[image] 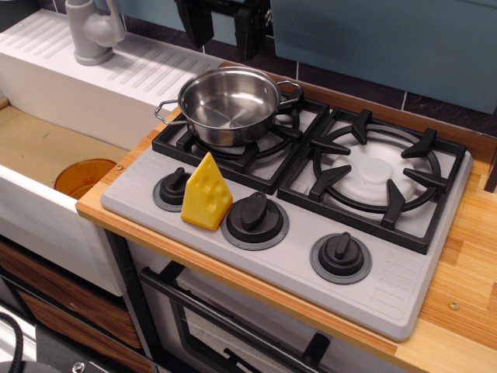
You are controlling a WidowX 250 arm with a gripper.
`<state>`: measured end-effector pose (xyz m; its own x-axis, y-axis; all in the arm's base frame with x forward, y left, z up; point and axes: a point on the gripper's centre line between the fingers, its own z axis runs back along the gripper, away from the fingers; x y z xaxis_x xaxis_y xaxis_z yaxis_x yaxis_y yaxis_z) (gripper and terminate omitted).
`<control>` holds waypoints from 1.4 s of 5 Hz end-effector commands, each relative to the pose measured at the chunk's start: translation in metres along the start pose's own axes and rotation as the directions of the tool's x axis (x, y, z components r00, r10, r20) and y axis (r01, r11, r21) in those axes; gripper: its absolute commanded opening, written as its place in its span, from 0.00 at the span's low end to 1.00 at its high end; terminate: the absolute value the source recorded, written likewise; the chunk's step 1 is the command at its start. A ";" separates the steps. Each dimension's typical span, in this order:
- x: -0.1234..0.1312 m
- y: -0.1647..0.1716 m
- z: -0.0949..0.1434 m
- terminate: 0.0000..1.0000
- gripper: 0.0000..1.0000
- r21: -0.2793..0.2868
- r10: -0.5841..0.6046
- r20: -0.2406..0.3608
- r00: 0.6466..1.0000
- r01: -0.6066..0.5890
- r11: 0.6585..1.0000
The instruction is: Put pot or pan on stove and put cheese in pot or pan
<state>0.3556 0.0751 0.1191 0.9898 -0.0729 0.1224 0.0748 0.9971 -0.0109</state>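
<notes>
The pot (229, 105) is seated on the left burner grate of the stove (404, 291), empty inside. The cheese (206, 193) is stood upright on the grey front panel – between the left knob (173, 188) and the middle knob (255, 219), just beside both. The gripper (224, 29) is held above the pot at the top edge – fingers spread apart, nothing grasped. An orange cup (84, 177) is seen in the sink (39, 151).

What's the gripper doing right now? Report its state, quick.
Gripper: open, holding nothing, raised above the pot on the stove; the cheese lies untouched.
</notes>
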 end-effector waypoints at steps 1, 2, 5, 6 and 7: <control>0.011 0.000 0.028 0.00 1.00 0.028 -0.008 0.083 0.997 0.006 1.000; 0.011 0.000 0.028 0.00 1.00 0.028 -0.008 0.083 0.997 0.006 1.000; -0.044 -0.015 0.052 0.00 1.00 0.125 0.022 0.205 0.979 -0.049 0.991; -0.063 -0.024 0.052 0.00 1.00 0.166 0.027 0.235 0.972 -0.067 0.984; -0.076 -0.027 0.043 0.00 1.00 0.184 0.028 0.254 0.967 -0.077 0.980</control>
<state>0.2661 0.0540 0.1397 0.9449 -0.0388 0.3249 -0.0121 0.9881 0.1533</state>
